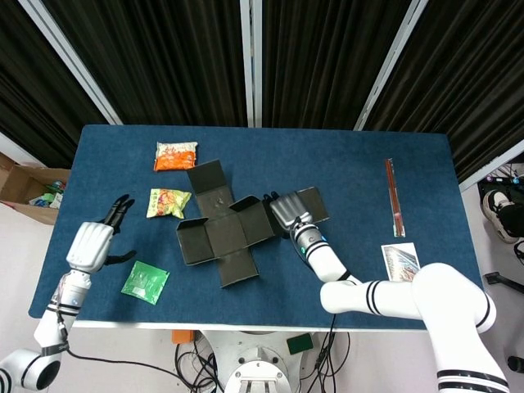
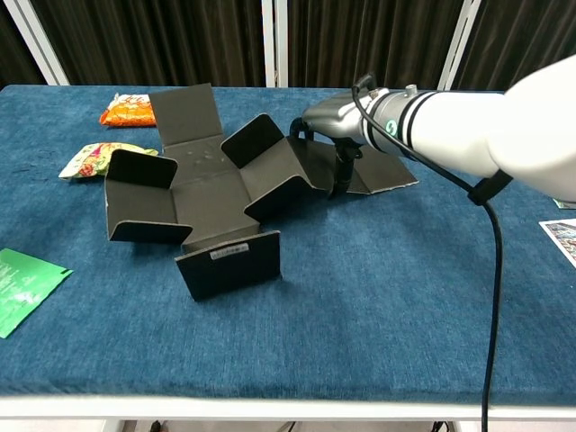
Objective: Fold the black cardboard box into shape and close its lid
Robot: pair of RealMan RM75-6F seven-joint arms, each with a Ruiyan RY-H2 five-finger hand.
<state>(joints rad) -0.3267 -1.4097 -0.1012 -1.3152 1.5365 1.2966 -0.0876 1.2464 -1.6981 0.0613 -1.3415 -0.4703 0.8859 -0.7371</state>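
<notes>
white label on black cardboard box (image 2: 229, 253) flap, print too small to read

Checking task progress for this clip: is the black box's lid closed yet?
No, the black box lies unfolded on the blue table, its flaps spread out around the base, with the right robot hand at one flap.

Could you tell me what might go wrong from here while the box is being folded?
The right hand works the unfolded black cardboard box alone; the left hand is away from it, so the box may slide. Sliding left, it could push the yellow-green snack packet beside its flap.
</notes>
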